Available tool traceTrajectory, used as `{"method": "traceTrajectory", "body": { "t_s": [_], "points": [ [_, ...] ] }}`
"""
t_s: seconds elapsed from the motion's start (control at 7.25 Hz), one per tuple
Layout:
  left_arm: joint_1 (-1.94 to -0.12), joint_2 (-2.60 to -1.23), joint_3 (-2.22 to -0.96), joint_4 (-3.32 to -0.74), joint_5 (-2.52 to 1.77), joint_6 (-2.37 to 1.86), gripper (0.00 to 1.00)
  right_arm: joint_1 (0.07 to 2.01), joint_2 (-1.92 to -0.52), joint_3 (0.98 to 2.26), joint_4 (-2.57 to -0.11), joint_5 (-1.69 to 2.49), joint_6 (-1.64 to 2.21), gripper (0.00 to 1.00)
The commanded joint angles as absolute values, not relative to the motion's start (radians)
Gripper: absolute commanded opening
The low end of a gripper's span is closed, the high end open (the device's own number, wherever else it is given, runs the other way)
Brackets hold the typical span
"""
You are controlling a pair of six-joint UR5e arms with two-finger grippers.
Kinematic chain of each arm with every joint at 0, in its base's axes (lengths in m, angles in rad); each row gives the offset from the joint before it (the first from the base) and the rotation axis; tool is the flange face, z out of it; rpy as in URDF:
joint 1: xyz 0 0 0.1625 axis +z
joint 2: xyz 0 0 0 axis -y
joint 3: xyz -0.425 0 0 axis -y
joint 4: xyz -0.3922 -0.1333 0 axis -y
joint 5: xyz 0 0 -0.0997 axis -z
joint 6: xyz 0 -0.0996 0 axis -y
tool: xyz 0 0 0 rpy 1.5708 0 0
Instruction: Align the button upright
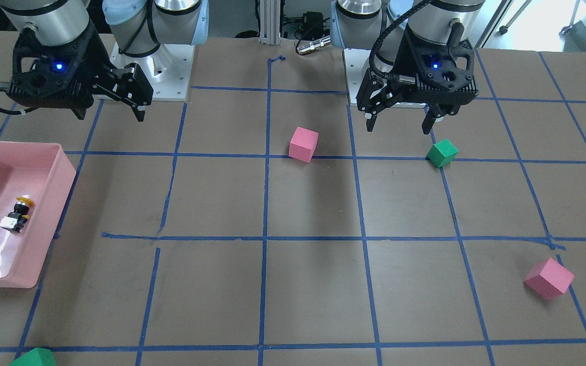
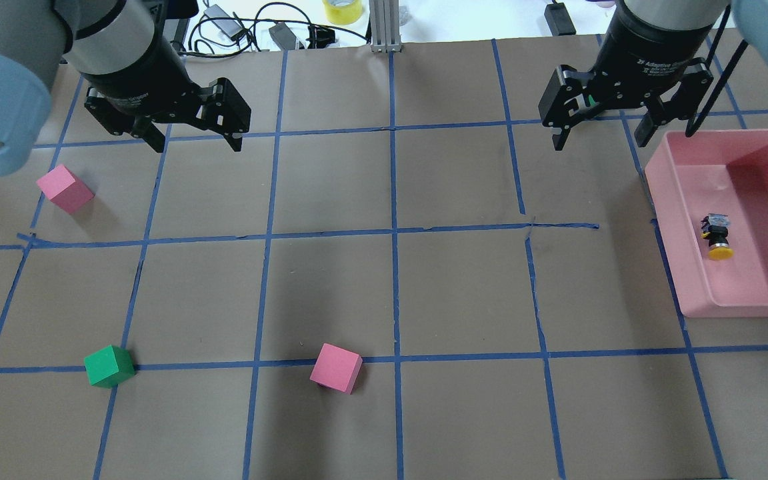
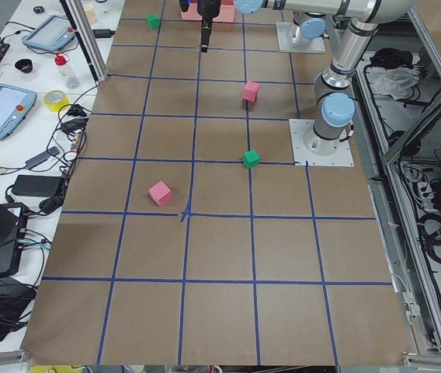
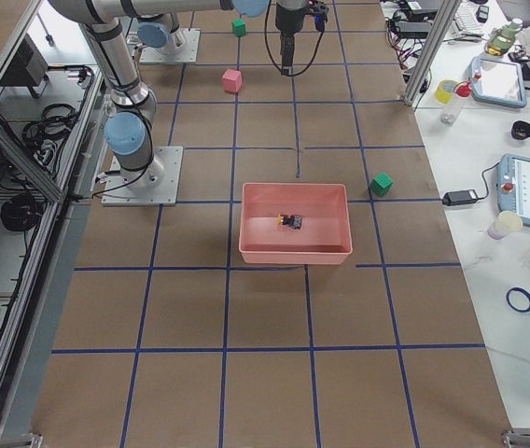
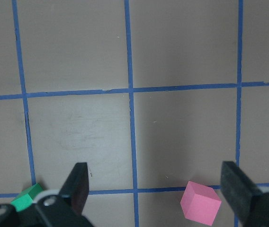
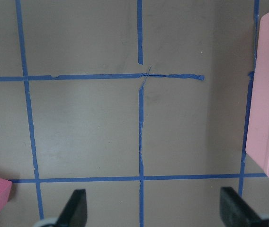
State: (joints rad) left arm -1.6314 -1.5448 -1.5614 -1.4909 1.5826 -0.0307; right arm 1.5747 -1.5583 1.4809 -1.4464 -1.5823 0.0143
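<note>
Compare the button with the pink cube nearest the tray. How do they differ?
The button lies on its side inside the tray; the pink cube sits on the bare table. The button is yellow, black and white; the cube is plain pink. Neither is gripped.

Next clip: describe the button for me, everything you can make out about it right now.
The button is small, with a round yellow cap, a black cylindrical body and a white-grey block base; it looks like plastic. It lies on its side, not upright, with the cap toward the robot. It rests on the floor of the pink bin, nearer the wall that faces the table's middle. Only the bin floor touches it. Finer detail is too small to tell.
</note>
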Motion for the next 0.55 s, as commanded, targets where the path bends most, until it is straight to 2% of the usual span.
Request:
{"method": "traceTrajectory", "body": {
  "t_s": [0.0,0.41],
  "points": [
    [-1.631,-1.545,-1.56,-1.491,1.583,-0.031,1.0,1.574,-1.557,1.482,-1.447,-1.586,0.014,1.0],
    [-1.631,-1.546,-1.562,-1.489,1.582,-0.031,1.0,1.563,-1.549,1.482,-1.471,-1.609,0.015,1.0]
  ]
}}
